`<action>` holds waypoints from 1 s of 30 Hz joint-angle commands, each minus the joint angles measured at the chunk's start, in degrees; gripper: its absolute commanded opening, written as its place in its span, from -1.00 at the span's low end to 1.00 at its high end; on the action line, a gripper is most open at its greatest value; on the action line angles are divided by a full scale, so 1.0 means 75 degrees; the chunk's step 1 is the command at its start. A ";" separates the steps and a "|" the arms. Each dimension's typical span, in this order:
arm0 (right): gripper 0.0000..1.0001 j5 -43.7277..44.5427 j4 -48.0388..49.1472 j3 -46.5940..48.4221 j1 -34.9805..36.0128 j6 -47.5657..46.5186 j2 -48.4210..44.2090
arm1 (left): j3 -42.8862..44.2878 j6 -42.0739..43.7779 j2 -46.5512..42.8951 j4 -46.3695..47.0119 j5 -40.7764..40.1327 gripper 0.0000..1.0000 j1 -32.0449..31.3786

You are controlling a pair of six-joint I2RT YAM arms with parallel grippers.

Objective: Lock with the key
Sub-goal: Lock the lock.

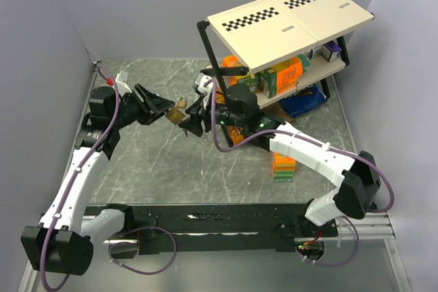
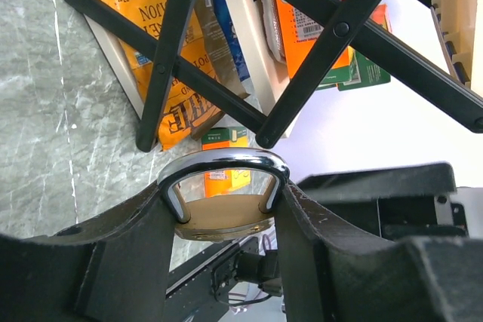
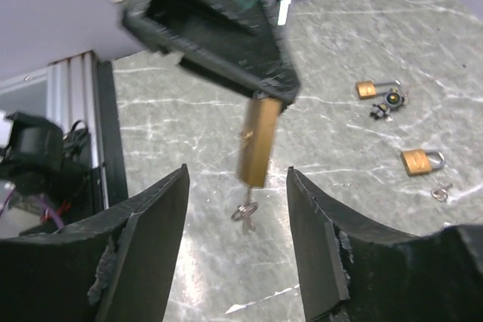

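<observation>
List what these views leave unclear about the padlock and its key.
- Left wrist: lower body and keyhole of the padlock, hidden by the fingers gripping it.
- Right wrist: the padlock's top, buried in the left gripper; the key, blurred, so how far it is inserted is unreadable.
- Top external: the key, too small to pick out.

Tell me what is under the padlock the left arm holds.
A key on a ring hangs below the padlock, over the marble table. The keyhole itself cannot be seen, hidden behind the key and ring.
</observation>
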 commanded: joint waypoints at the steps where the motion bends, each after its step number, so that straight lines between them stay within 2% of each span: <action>1: 0.16 -0.0607 -0.0054 -0.0243 -0.0028 -0.0359 -0.0411 | 0.0333 -0.0225 -0.0198 0.0595 0.0338 -0.98 0.0038; 6: 0.04 -0.0631 -0.0148 -0.0138 -0.0017 -0.0348 -0.0235 | 0.0286 -0.0401 -0.0221 0.0828 0.0455 -0.98 0.0049; 13: -0.26 -0.0491 -0.0136 0.0026 -0.0017 -0.0313 -0.0048 | 0.0216 -0.0495 -0.0280 0.0852 0.0572 -0.98 0.0049; 20: -0.29 -0.0455 -0.0242 0.0143 -0.0017 -0.0301 0.0117 | 0.0157 -0.0647 -0.0338 0.0981 0.0654 -0.98 0.0049; 23: -0.19 -0.0361 -0.0289 0.0120 -0.0017 -0.0277 0.0140 | 0.0192 -0.0694 -0.0327 0.1040 0.0666 -0.98 0.0049; 30: -0.60 -0.0315 -0.0160 0.0096 -0.0017 -0.0242 0.0152 | 0.0111 -0.0753 -0.0303 0.1099 0.0713 -0.98 0.0049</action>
